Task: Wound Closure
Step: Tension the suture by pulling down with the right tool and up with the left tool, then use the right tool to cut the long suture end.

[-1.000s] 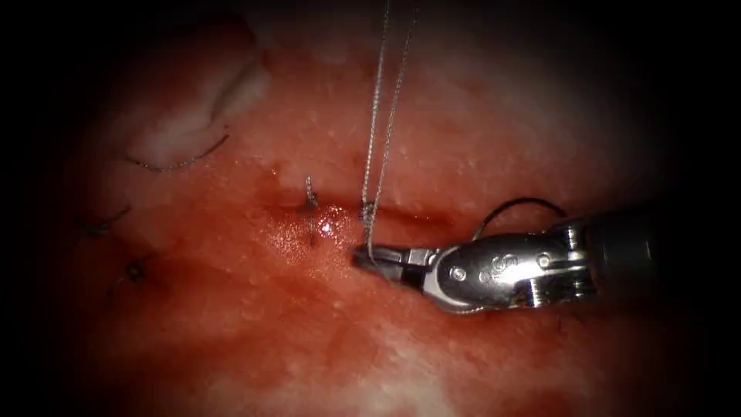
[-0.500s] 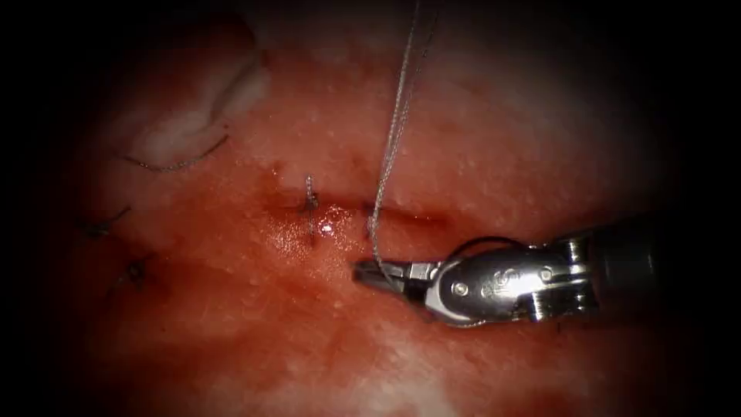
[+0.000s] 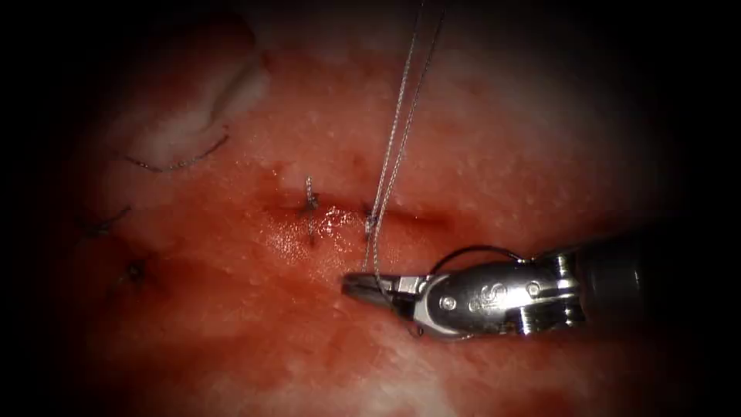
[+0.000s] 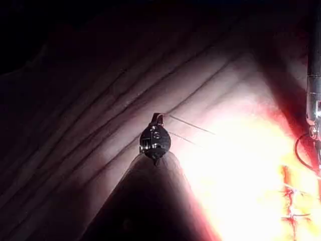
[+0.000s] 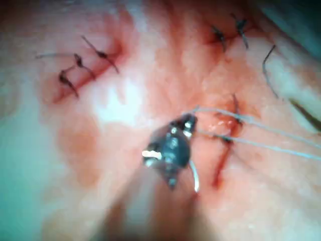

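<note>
The thread [image 3: 397, 139] rises as two strands from the stitch at the cut [image 3: 370, 220] toward the top of the endoscope view, and a short end drops from the stitch into the right tool [image 3: 363, 286]. That tool lies below the cut on the tissue [image 3: 502, 154], its jaws closed on this thread end. A tied stitch [image 3: 310, 205] sits to the left along the cut, with red fluid [image 3: 324, 224] glistening beside it. The left tool [image 4: 156, 120] appears to grip the two strands, though its jaws are hard to make out. The needle's place cannot be told.
</note>
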You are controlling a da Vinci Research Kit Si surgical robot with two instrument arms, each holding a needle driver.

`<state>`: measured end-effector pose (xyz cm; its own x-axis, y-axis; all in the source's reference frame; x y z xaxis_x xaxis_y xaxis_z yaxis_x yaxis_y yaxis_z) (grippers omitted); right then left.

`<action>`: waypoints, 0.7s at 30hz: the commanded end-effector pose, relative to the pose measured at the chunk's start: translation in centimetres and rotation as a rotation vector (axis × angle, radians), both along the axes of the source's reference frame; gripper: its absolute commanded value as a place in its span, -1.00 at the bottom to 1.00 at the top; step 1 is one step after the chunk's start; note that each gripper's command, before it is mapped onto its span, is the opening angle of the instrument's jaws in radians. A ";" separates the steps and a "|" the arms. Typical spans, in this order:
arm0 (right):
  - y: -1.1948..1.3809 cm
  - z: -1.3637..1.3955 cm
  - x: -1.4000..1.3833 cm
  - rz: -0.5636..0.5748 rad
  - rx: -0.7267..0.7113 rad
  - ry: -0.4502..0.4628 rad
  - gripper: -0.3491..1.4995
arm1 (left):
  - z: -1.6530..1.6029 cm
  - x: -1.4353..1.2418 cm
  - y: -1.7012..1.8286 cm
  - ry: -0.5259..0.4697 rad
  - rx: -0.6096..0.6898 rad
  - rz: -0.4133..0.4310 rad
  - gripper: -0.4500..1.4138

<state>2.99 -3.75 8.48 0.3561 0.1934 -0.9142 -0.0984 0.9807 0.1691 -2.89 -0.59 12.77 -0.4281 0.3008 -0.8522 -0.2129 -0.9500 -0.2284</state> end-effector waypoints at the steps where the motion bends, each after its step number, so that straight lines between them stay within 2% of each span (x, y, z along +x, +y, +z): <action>1: -0.03 0.02 0.07 -0.008 0.008 -0.013 -1.00 | 0.04 -0.06 0.05 0.000 -0.004 -0.002 -1.00; 5: 0.12 -0.12 0.03 0.073 0.101 -0.012 -1.00 | 0.04 -0.02 -0.02 -0.003 -0.005 0.005 -1.00; 6: 0.20 -0.22 -0.01 0.108 0.136 0.014 -0.27 | 0.00 0.02 -0.07 -0.008 -0.003 0.012 -1.00; 7: 0.24 -0.28 -0.05 0.116 0.139 0.034 0.16 | -0.04 0.05 -0.11 -0.010 -0.002 0.014 -1.00; 8: 0.24 -0.28 -0.05 0.116 0.139 0.034 0.16 | -0.04 0.05 -0.11 -0.010 -0.002 0.014 -1.00; 9: 0.30 -0.38 -0.11 0.120 0.146 0.050 0.65 | -0.12 0.09 -0.18 -0.017 0.004 0.021 -1.00; 16: 0.40 -0.48 -0.25 0.116 0.158 0.052 0.65 | -0.60 0.21 -0.54 -0.067 0.037 0.037 -1.00; 19: 0.47 -0.42 -0.28 0.226 0.278 0.021 0.63 | -0.98 0.26 -0.72 -0.099 0.034 0.037 -1.00; 20: 0.47 -0.42 -0.28 0.226 0.278 0.021 0.63 | -0.98 0.26 -0.72 -0.099 0.034 0.037 -1.00; 21: 0.56 -0.37 -0.26 0.285 0.362 0.017 0.63 | -1.15 0.26 -0.79 -0.108 0.030 0.040 -1.00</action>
<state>2.65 -3.16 8.03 0.2342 0.5705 -0.7872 -0.3437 0.8060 0.4818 -2.57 -1.41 11.59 -0.3482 0.3175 -0.8820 -0.1490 -0.9477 -0.2823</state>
